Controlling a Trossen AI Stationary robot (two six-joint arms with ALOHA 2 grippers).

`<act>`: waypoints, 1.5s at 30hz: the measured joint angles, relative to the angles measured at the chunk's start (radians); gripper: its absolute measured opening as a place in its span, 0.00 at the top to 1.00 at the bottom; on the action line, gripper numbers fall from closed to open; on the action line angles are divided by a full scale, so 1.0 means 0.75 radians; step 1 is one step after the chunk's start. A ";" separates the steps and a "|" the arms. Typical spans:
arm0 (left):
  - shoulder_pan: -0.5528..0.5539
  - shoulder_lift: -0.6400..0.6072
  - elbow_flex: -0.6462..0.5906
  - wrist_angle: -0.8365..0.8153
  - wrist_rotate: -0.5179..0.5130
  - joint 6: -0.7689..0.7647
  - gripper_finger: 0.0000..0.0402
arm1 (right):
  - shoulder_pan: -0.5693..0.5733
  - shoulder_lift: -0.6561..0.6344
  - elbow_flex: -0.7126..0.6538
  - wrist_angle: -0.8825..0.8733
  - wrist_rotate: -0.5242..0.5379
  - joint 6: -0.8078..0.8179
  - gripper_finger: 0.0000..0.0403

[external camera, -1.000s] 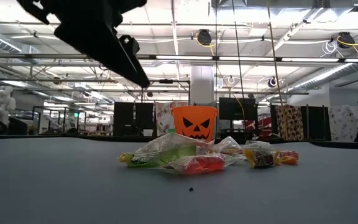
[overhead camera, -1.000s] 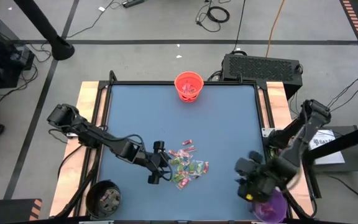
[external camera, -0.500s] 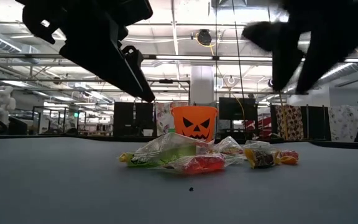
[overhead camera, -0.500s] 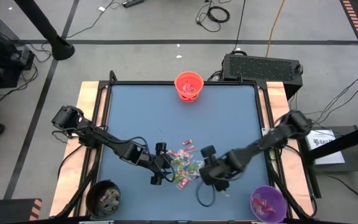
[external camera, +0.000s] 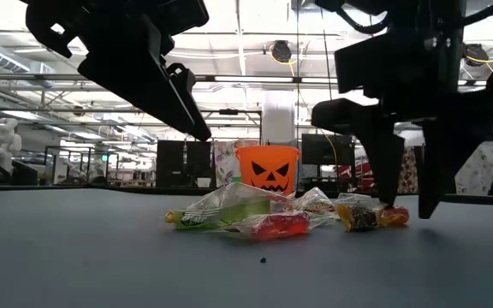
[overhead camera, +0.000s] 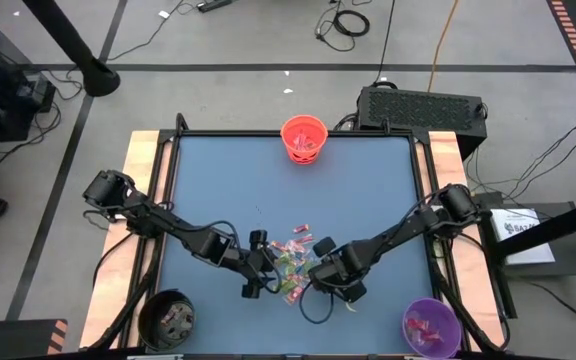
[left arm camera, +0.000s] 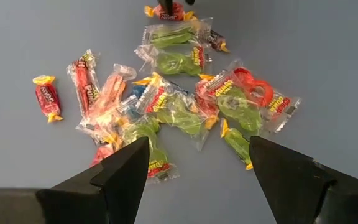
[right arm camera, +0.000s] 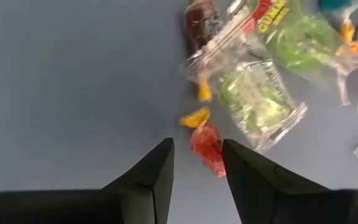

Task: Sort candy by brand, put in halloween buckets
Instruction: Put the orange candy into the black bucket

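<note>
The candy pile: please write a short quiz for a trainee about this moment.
1. True or false: the right tool has descended to the candy pile.
2. Which bucket stands at the table's far edge? A orange B black C purple
3. Fill in: the left tool hangs open ____ the pile.

Key: 1 true; 2 A, the orange bucket; 3 above.

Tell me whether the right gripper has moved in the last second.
Yes. In the high view the right gripper swung from over the purple bucket to the right edge of the candy pile.
</note>
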 joint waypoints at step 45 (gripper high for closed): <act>-0.007 -0.054 0.002 -0.002 -0.054 -0.004 0.29 | -0.098 -0.805 -0.381 1.128 0.101 0.065 0.90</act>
